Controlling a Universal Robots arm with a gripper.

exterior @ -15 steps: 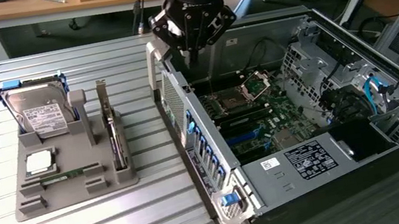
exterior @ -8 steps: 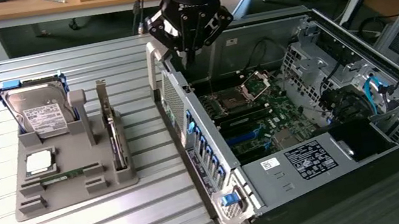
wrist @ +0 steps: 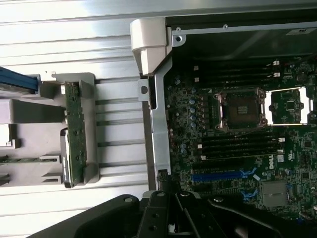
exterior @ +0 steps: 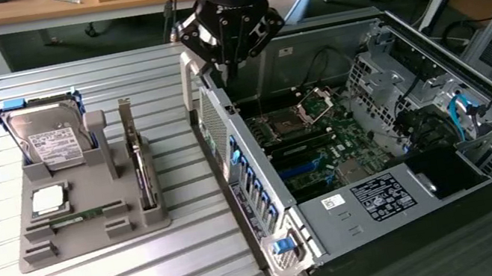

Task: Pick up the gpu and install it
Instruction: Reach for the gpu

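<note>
The gpu (exterior: 140,168) stands on its edge in the grey holder (exterior: 91,237) on the slatted table, at the exterior view's left. The wrist view looks down on its thin greenish-brown board edge, the gpu (wrist: 74,131), slotted in the holder (wrist: 91,163). My gripper (exterior: 226,71) hangs over the rear wall of the open computer case (exterior: 268,202), to the right of the gpu and apart from it. Its fingers are shut with nothing between them. The dark body of the gripper (wrist: 171,210) sits above the case wall and motherboard (wrist: 233,148).
In the same holder are a silver hard drive (exterior: 49,138), a square processor (exterior: 47,199) and a narrow green memory stick (exterior: 87,214). The case interior holds the processor socket (exterior: 284,122), cables and a drive cage. Workbenches with clutter stand behind the table.
</note>
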